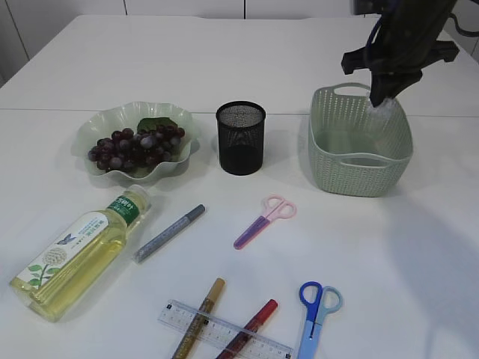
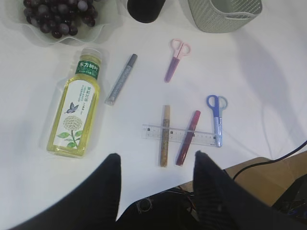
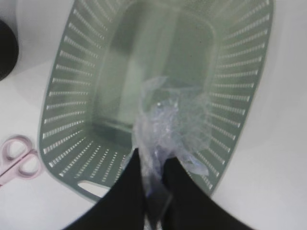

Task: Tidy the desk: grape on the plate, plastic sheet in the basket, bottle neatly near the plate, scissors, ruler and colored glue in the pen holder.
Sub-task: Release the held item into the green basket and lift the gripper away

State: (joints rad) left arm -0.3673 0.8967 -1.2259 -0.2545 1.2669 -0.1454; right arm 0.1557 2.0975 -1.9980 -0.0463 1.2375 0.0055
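Plastic sheet (image 3: pixel 168 124), crumpled and clear, hangs from the right claw (image 3: pixel 153 179), whose fingers are pinched nearly closed on its upper edge, directly above the open green basket (image 3: pixel 62 100). In the exterior view the sheet dangles just inside the far rim. The left claw (image 2: pixel 156 177) hovers half open and empty over the counter (image 2: pixel 268 72), above the ruler (image 2: pixel 204 136) and glue sticks.

Risks, as judged: a light film may cling to the fingers on release, or drift and drape over the rim rather than fall inside; a release this near the far wall could let it slide out. The basket is light and could shift if the claw clips its rim.
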